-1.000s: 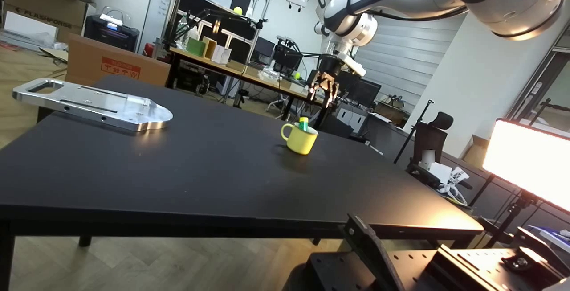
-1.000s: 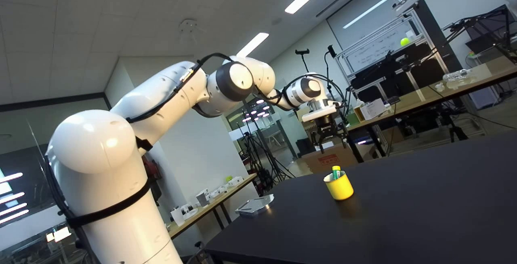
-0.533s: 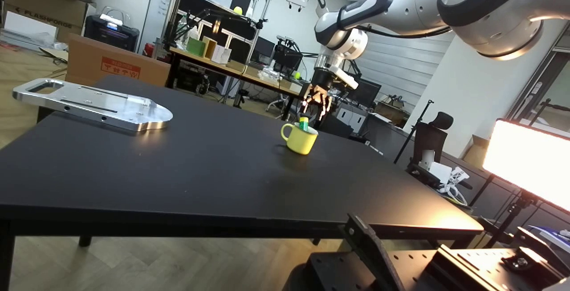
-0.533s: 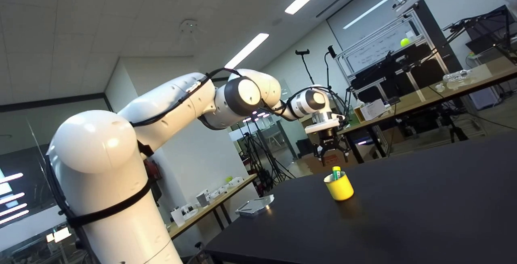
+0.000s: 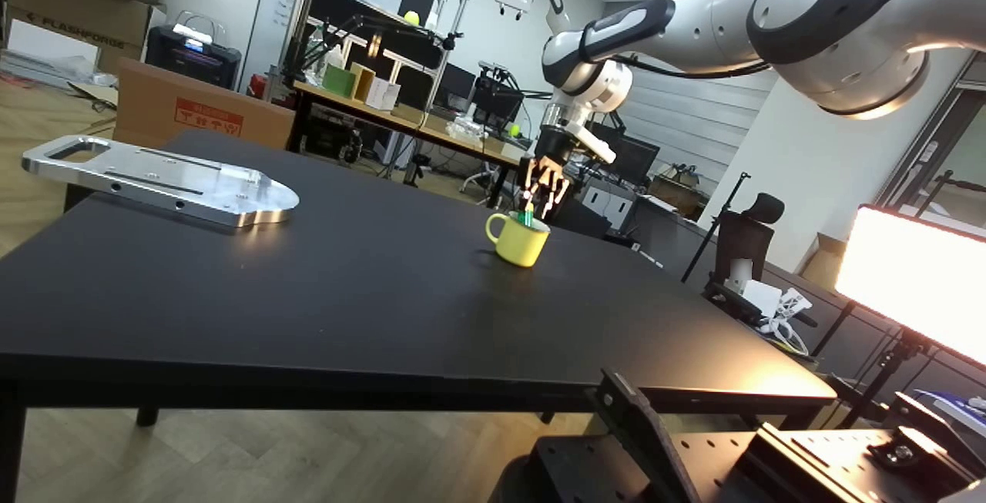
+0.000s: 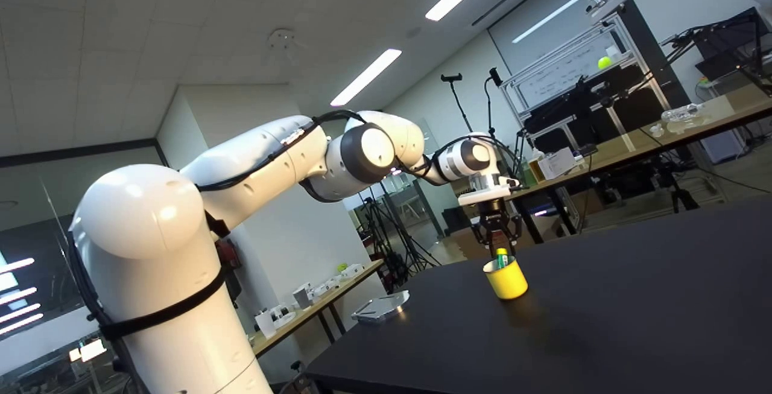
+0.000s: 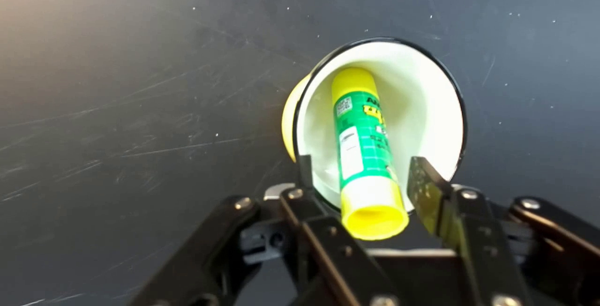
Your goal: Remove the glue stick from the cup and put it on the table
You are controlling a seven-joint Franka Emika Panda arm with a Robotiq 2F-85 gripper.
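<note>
Scratched black table (image 7: 140, 85): one yellow mug (image 6: 508, 281), one cylindrical glue stick (image 7: 365, 149) inside; your gripper (image 7: 362, 169) above mug, jaws apart.

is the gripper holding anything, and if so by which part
Nothing is held: the gripper is open, straddling the upper end of the glue stick with a gap showing beside it; the stick is in the yellow mug.

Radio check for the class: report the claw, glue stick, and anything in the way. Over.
Claw open, jaws flanking the glue stick, not gripping. Stick tilted inside cup, top above rim. Rim close to jaws; contact unclear.
</note>
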